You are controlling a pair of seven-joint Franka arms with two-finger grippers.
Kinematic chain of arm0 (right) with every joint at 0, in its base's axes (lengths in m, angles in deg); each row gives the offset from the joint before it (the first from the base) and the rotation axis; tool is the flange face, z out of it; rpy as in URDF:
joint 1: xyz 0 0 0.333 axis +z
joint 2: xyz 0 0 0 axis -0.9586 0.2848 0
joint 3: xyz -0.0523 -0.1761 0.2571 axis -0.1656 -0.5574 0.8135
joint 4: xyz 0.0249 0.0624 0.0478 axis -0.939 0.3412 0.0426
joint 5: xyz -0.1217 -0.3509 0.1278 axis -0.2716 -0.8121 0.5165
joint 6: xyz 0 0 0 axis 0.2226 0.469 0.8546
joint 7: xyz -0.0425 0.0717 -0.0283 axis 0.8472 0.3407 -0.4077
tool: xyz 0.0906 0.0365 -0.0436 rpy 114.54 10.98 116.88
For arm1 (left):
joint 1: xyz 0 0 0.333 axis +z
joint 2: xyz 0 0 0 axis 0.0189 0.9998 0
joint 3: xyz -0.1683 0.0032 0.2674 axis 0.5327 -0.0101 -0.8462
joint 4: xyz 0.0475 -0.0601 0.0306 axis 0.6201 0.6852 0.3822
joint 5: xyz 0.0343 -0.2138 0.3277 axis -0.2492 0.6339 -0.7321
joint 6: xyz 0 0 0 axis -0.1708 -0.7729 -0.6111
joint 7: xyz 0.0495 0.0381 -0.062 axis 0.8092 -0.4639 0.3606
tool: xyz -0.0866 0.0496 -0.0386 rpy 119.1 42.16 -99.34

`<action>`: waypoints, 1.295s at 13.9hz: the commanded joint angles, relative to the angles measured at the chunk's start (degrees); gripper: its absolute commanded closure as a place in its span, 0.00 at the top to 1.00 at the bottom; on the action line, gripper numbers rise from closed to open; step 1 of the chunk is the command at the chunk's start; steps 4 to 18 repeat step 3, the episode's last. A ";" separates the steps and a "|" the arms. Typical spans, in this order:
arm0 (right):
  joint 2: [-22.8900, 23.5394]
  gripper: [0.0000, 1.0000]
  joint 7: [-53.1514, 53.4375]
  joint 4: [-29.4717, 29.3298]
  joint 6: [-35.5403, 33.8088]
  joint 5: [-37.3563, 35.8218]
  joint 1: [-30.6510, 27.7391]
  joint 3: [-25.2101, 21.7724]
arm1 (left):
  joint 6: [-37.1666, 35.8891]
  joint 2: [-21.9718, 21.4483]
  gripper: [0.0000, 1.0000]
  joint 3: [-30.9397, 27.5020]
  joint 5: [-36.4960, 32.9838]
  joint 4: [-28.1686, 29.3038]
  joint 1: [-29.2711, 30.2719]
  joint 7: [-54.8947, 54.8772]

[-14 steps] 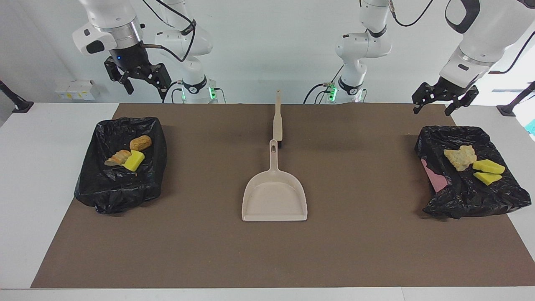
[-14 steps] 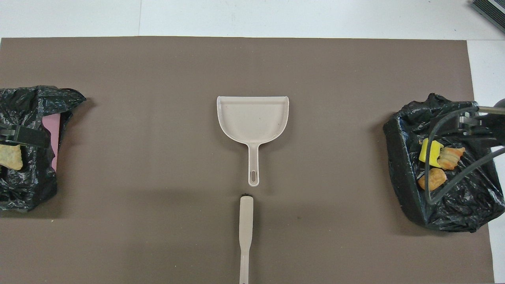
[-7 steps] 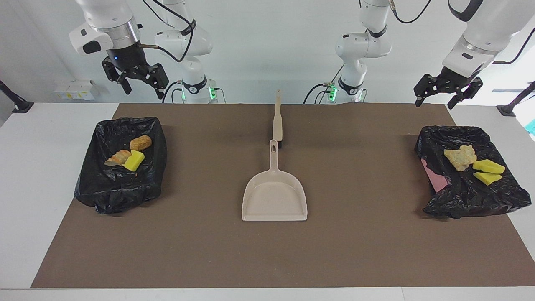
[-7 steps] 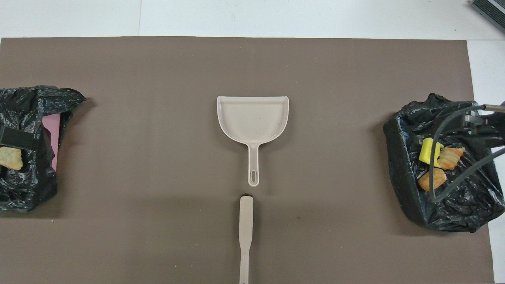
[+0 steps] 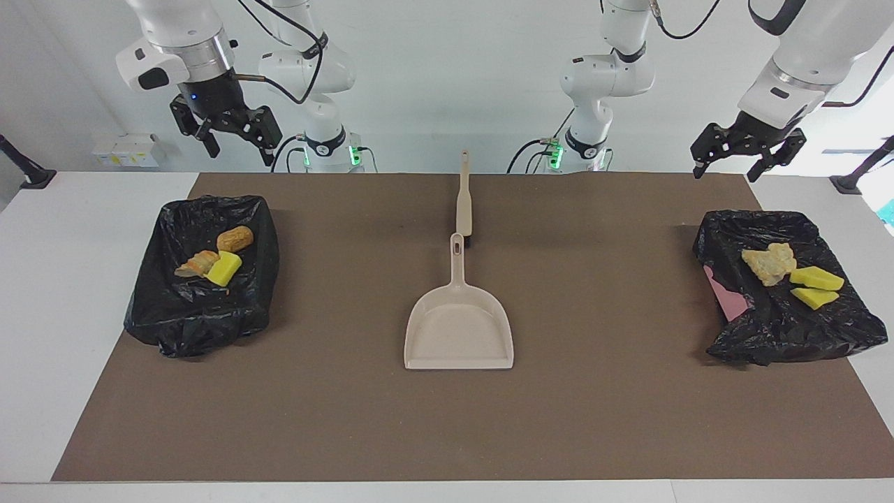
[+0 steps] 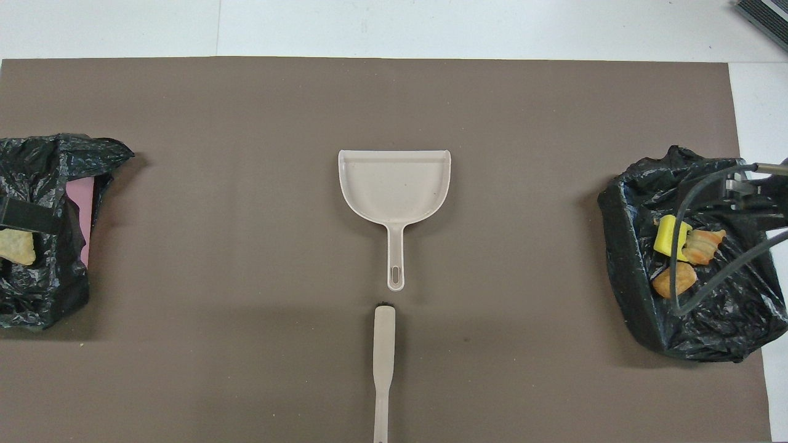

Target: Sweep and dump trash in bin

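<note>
Brown mat on a white table (image 5: 42, 293): 3 scraps (image 5: 213, 260) lie in the bin (image 5: 167, 321) at frame left, 3 (image 5: 789, 274) in the bin (image 5: 768, 335) at right, dustpan (image 5: 459, 335) and brush (image 5: 464, 202) centred, left gripper (image 5: 744, 154) and right gripper (image 5: 230, 136) raised, open and empty; sweeping appears finished, nothing left to dump.

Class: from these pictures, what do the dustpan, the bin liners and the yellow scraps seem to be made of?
Dustpan: probably moulded plastic, beige and matt, one smooth piece with a slotted handle.
Bin liners: thin black plastic film, glossy and crinkled.
Yellow scraps: likely sponge or foam, bright with cut flat faces, though the texture is too small to confirm.
</note>
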 commanded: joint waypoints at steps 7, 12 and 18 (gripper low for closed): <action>-0.56 1.00 -2.07 0.41 -0.18 0.96 -0.81 0.08 | -1.00 -0.11 1.00 -0.29 -0.17 -0.74 -0.34 -0.68; -0.56 1.00 -2.07 0.41 -0.18 0.96 -0.81 0.08 | -1.00 -0.11 1.00 -0.29 -0.17 -0.74 -0.34 -0.68; -0.56 1.00 -2.07 0.41 -0.18 0.96 -0.81 0.08 | -1.00 -0.11 1.00 -0.29 -0.17 -0.74 -0.34 -0.68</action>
